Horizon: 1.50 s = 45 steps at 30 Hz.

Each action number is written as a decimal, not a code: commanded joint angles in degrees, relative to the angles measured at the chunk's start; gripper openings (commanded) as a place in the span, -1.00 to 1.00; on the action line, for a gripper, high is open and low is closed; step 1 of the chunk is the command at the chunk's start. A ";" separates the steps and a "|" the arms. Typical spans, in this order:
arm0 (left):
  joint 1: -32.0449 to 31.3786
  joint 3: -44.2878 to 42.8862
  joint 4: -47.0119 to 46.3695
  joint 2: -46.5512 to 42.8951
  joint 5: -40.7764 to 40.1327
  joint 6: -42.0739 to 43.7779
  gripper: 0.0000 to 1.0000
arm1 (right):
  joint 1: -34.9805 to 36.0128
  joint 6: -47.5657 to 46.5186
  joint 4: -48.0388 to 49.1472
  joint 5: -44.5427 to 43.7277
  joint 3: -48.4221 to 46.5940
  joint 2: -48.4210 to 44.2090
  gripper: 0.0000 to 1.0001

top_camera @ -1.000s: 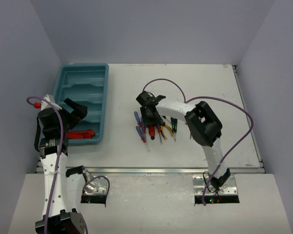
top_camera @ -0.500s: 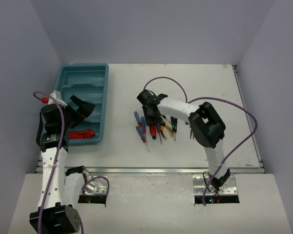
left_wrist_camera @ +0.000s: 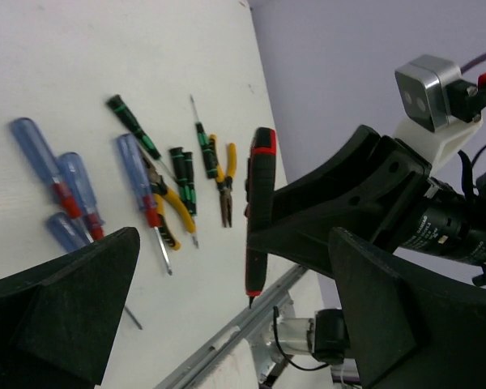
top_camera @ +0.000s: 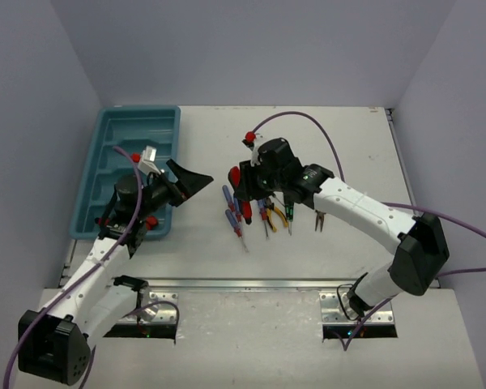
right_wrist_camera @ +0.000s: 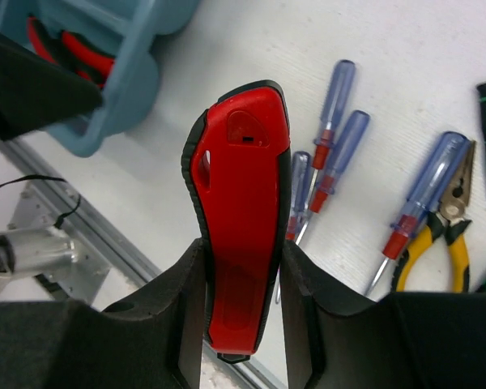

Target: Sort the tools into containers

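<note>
Lifted red-handled tool (left_wrist_camera: 260,194) shows its pointed tip only in left wrist view.

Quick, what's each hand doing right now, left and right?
Left hand: open, holding nothing.
Right hand: closed on a red-handled tool.

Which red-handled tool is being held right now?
The red-handled tool clamped in the right gripper, above the loose pile; the other red-handled tools lie in the teal tray.
</note>
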<state>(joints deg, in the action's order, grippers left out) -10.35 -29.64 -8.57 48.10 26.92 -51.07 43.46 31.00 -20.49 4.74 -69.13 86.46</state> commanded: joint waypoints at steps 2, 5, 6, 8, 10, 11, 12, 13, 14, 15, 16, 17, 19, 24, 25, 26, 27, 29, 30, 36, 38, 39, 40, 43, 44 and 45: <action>-8.32 -1.90 -11.94 3.11 -6.60 -3.82 0.92 | 0.89 0.43 5.88 5.71 -0.72 -1.74 -0.92; -10.70 -2.26 -11.58 4.64 -9.83 -3.51 0.83 | 1.40 0.82 6.22 6.45 -1.01 -1.81 -0.91; -11.51 -2.26 -11.73 5.23 -10.72 -3.51 0.81 | 1.62 0.90 6.51 6.60 -1.01 -1.74 -0.91; -12.66 -2.46 -12.19 6.49 -11.29 -3.43 0.65 | 1.90 1.03 6.96 6.80 -0.89 -1.73 -0.91; -13.59 -3.06 -11.88 8.13 -11.89 -3.42 0.44 | 2.01 1.25 7.62 7.24 -0.69 -1.80 -0.91; -13.88 -3.26 -11.81 8.69 -12.11 -3.42 0.33 | 2.08 1.29 8.07 7.76 -0.57 -1.93 -0.91; -14.32 -3.52 -11.75 9.52 -12.50 -3.42 0.20 | 2.21 1.54 8.52 7.96 -0.57 -2.05 -0.91; -14.75 -3.77 -11.73 10.11 -12.59 -3.42 0.17 | 2.24 1.67 8.63 8.26 -0.57 -2.09 -0.91; -15.12 -3.97 -11.79 10.69 -12.72 -3.42 0.02 | 2.24 1.69 9.07 8.61 -0.57 -2.02 -0.91; -15.91 -4.39 -11.94 11.56 -12.95 -3.42 -0.10 | 2.24 1.94 9.43 9.33 -0.57 -1.87 -0.91; -16.61 -5.20 -11.80 12.37 -13.38 -3.15 -0.36 | 2.24 2.20 9.97 9.93 -0.57 -1.63 -0.91; -17.18 -6.03 -11.49 13.14 -13.84 -2.79 -0.69 | 2.24 2.40 10.57 10.40 -0.56 -1.39 -0.91; -17.63 -6.78 -9.83 14.68 -14.45 -2.46 -0.96 | 2.24 2.61 10.69 10.23 -0.48 -1.01 -0.89; -16.98 -10.74 5.32 14.05 -26.43 -1.84 -1.00 | 2.02 3.81 8.70 4.05 1.07 -1.51 0.70; -16.55 -11.57 8.69 13.77 -28.84 -1.63 -1.00 | 1.90 3.89 8.26 3.05 1.35 -1.91 0.97; -14.98 -12.42 13.89 13.77 -31.44 -1.54 -1.00 | 1.47 3.89 7.21 1.81 1.54 -2.13 0.98; -11.61 -14.24 20.57 13.77 -33.69 -1.64 -1.00 | 0.74 3.89 5.65 0.34 1.75 -2.59 0.98; -2.91 -16.13 27.79 13.08 -34.91 -1.75 -1.00 | -0.65 3.93 3.71 -0.60 2.41 -3.58 0.98; 0.27 -16.66 30.58 12.52 -36.15 -1.84 -1.00 | -1.40 3.98 3.09 -1.03 2.95 -4.08 0.98; 17.90 -21.54 47.79 9.20 -50.65 -0.51 -1.00 | -9.50 4.14 2.30 0.71 9.79 -9.94 0.98; 23.14 -20.14 47.98 9.11 -49.53 0.67 -1.00 | -10.81 3.62 2.26 0.89 11.07 -11.18 0.98; 25.73 -19.17 47.42 9.05 -48.10 1.44 -1.00 | -11.25 3.36 2.22 0.95 11.64 -11.75 0.98; 28.24 -18.01 46.69 9.15 -46.18 2.22 -1.00 | -11.38 3.15 2.27 1.04 12.00 -11.93 0.98; 35.18 -15.01 45.21 11.27 -41.98 3.22 -1.00 | -11.52 2.09 2.25 1.15 12.64 -12.87 0.98; 35.75 -14.79 45.14 12.16 -41.52 2.99 -1.00 | -11.56 1.79 2.21 1.15 12.87 -13.07 0.98; 35.75 -14.75 45.22 13.02 -41.46 2.59 -1.00 | -11.60 1.53 2.25 1.11 13.08 -13.20 0.98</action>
<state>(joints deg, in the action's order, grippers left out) 23.34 -45.55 36.08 59.04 -17.57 -49.68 32.01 34.19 -19.59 5.69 -56.60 75.24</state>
